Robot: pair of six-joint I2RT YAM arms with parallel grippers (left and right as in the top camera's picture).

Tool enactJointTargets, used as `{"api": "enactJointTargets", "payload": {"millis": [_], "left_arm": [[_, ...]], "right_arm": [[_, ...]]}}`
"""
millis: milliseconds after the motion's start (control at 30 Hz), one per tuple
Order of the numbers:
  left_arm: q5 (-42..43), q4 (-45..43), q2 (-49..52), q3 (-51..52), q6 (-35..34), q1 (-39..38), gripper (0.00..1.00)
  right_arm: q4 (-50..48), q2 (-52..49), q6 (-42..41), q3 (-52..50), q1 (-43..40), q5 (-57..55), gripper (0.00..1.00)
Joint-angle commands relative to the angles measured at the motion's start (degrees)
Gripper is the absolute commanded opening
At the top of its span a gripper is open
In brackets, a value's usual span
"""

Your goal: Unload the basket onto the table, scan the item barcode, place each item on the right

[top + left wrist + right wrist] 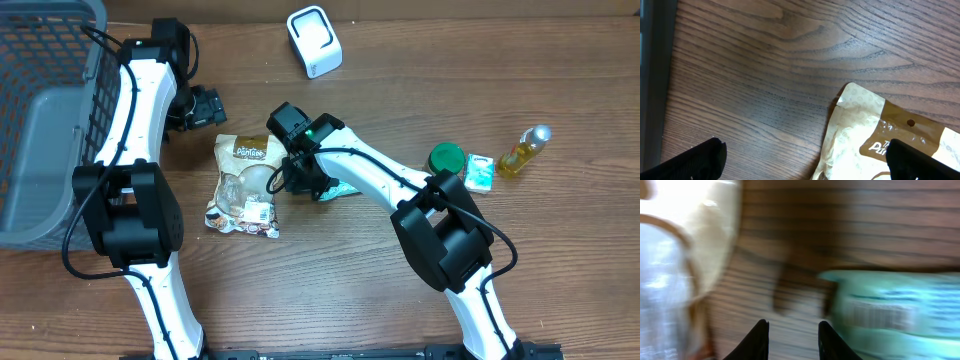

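A teal packet (pixel 343 189) lies flat at mid-table; its barcode (pixel 880 314) faces up in the blurred right wrist view. To its left lies a tan snack bag (pixel 245 185) with a white barcode label (pixel 258 210). My right gripper (pixel 305 180) hovers low between the two, its jaws a little apart over bare wood (pixel 792 340) with nothing in them; the packet (pixel 890 312) is just right of its right finger. My left gripper (pixel 208 105) is wide open above the bag's top corner (pixel 860 125), holding nothing. A white scanner (pixel 314 41) stands at the back.
A grey basket (pixel 40 120) fills the left edge of the table. At the right sit a green lid (pixel 446 158), a small teal box (pixel 479 172) and a yellow bottle (pixel 525 150).
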State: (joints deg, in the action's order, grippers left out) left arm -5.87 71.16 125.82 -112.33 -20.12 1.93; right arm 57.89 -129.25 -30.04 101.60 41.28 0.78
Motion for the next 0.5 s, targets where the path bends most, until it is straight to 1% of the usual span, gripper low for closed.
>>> {"api": "enactJointTargets", "payload": {"millis": [0,167,400,433,467], "left_arm": [[-0.68,0.11,0.00,-0.63,0.44,0.31,1.00],[-0.68,0.11,0.00,-0.63,0.44,0.31,1.00],[-0.68,0.11,0.00,-0.63,0.44,0.31,1.00],[-0.68,0.11,0.00,-0.63,0.44,0.31,0.99],[-0.68,0.11,0.00,-0.63,0.44,0.31,1.00]], "right_arm": [[2.14,-0.02,-0.39,-0.09,-0.15,-9.31,0.28],[7.15,-0.02,-0.44,-0.09,-0.66,-15.82,0.29],[10.84,-0.02,-0.42,-0.09,-1.62,-16.20,0.30],[11.41,-0.02,-0.42,-0.09,-1.66,-16.20,0.34],[11.91,-0.02,-0.42,-0.09,-1.68,-16.22,0.34]]}}
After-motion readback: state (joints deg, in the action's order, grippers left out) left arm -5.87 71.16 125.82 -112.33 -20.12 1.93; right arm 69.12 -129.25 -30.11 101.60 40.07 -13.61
